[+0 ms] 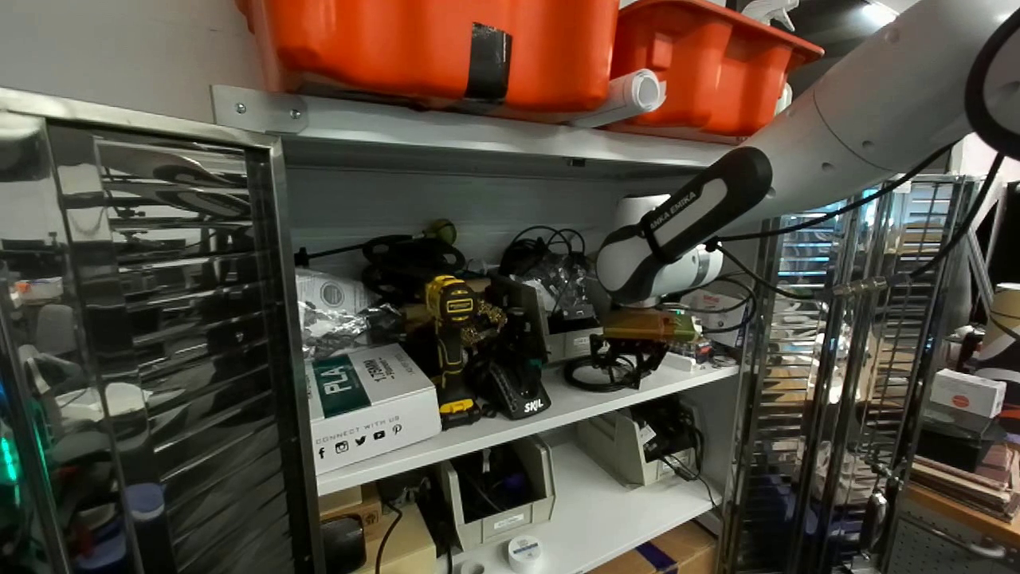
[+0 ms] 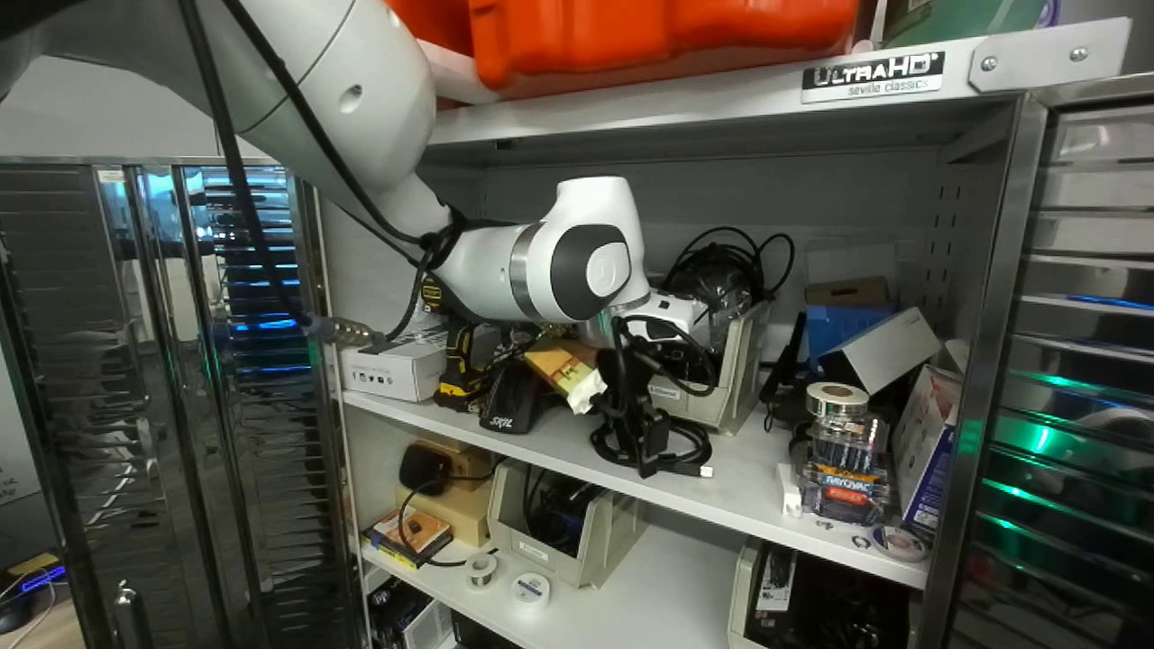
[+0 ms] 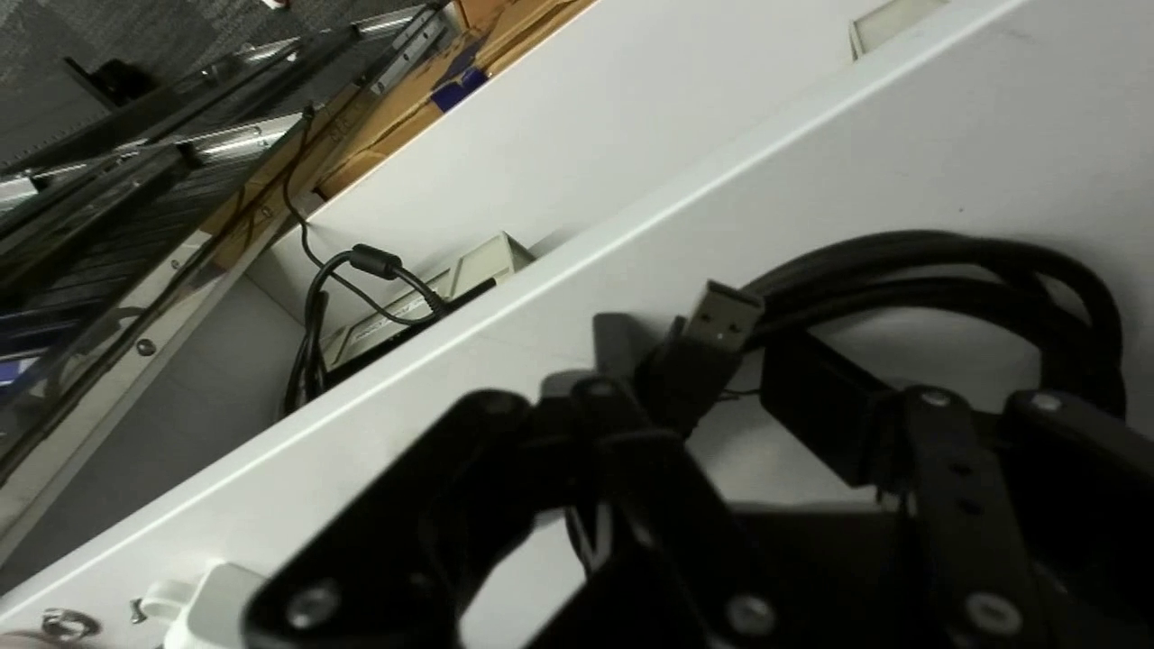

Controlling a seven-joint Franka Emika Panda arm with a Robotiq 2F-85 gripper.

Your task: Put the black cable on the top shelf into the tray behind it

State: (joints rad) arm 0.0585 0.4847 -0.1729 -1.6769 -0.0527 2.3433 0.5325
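The black cable [image 2: 694, 442] lies in a flat loop on the white top shelf [image 2: 748, 482]; it also shows in the wrist view [image 3: 920, 248]. Its USB plug [image 3: 721, 315] sits beside the left finger. My gripper [image 3: 708, 370] points down over the loop with its fingers apart, the right finger over the coil. The gripper also shows in both exterior views [image 1: 636, 363] [image 2: 645, 451], low at the shelf and partly covering the loop. The light grey tray [image 2: 739, 388] stands just behind the cable, filled with bagged items and a bigger tangle of cables; it also shows in an exterior view [image 1: 570, 344].
A yellow-black drill [image 1: 452, 343], a SKIL tool [image 1: 518, 391] and a white PLA box [image 1: 374, 406] stand beside the cable. Batteries [image 2: 843, 478] and boxes [image 2: 883, 351] stand at the shelf's opposite end. Orange bins [image 1: 446, 48] sit overhead. Metal doors [image 2: 1073, 406] flank the rack.
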